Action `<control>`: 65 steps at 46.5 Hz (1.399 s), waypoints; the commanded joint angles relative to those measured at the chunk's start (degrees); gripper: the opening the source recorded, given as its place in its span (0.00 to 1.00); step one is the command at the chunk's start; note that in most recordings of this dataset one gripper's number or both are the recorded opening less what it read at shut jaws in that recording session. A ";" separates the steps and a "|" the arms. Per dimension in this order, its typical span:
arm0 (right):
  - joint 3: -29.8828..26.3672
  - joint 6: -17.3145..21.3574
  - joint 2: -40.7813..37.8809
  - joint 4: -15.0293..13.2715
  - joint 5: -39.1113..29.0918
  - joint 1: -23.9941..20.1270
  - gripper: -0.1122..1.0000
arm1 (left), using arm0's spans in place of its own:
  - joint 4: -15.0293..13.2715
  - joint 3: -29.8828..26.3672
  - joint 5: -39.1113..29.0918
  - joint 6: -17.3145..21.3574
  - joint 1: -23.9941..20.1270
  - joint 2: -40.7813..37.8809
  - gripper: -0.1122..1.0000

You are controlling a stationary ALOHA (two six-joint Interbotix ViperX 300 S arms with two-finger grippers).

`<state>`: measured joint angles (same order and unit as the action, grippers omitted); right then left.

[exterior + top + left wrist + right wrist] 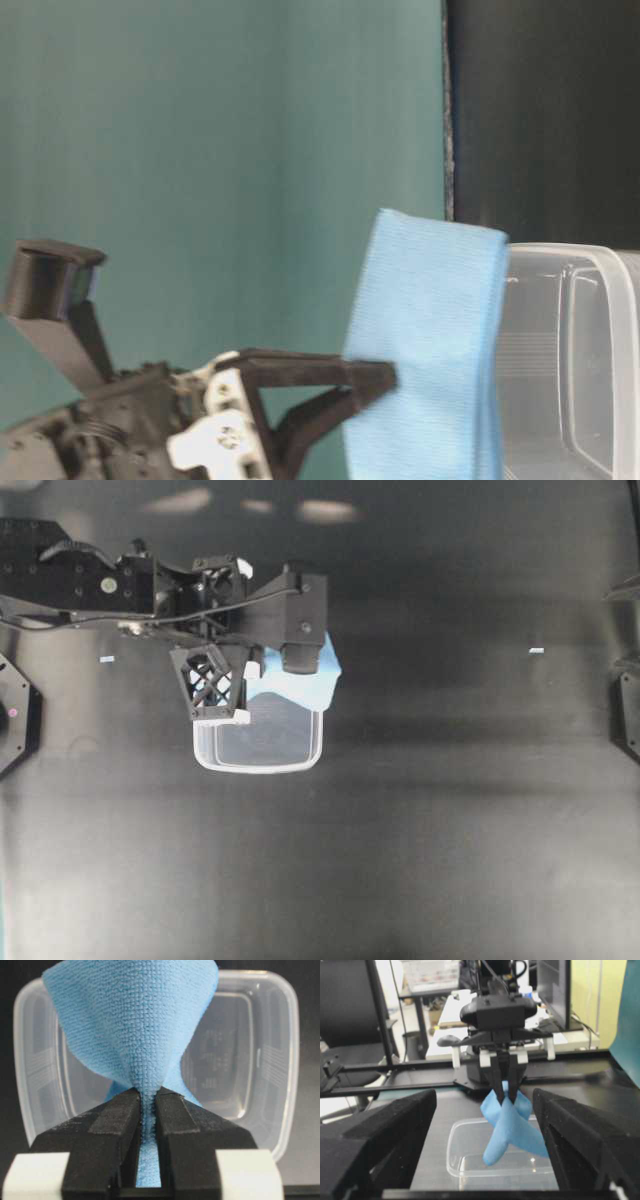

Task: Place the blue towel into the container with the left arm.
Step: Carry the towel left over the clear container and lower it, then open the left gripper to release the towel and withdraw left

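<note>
My left gripper point(147, 1097) is shut on the blue towel point(135, 1020), with a pinched fold between the black fingers. The towel hangs from the gripper over the clear container point(280, 1060), which stands on the black table. In the overhead view the left gripper point(305, 665) and the towel point(325, 675) are above the container's point(258, 767) far edge. In the right wrist view the towel point(507, 1130) dangles with its lower end over the container's point(455, 1160) inside. My right gripper point(484, 1110) is open and empty, facing the container. The table-level view shows the towel point(430, 340) beside the container point(580, 350).
The black table point(450, 810) spreads round the container. Two small white marks point(536, 651) lie on it. The right arm's base point(628, 715) sits at the right edge, and a teal backdrop point(220, 150) stands behind.
</note>
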<state>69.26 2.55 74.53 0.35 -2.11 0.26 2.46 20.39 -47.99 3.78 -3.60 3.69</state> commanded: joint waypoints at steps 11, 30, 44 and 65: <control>-0.35 0.18 -0.79 0.18 0.44 0.09 0.78 | 0.18 2.11 2.29 0.00 0.00 -1.32 0.15; -0.35 0.18 -0.70 0.18 0.35 0.09 0.78 | 0.18 4.13 4.57 -0.53 -0.09 -1.14 0.50; -0.44 0.18 -0.70 0.09 0.26 0.09 0.78 | 0.09 4.48 7.56 -5.10 0.09 6.24 0.90; -0.35 0.35 -0.79 0.18 0.26 0.09 0.78 | 0.09 18.28 22.06 -11.34 2.99 28.39 0.89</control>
<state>69.35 2.81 74.53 0.35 -2.11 0.26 2.46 36.21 -29.36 -7.03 -0.53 28.04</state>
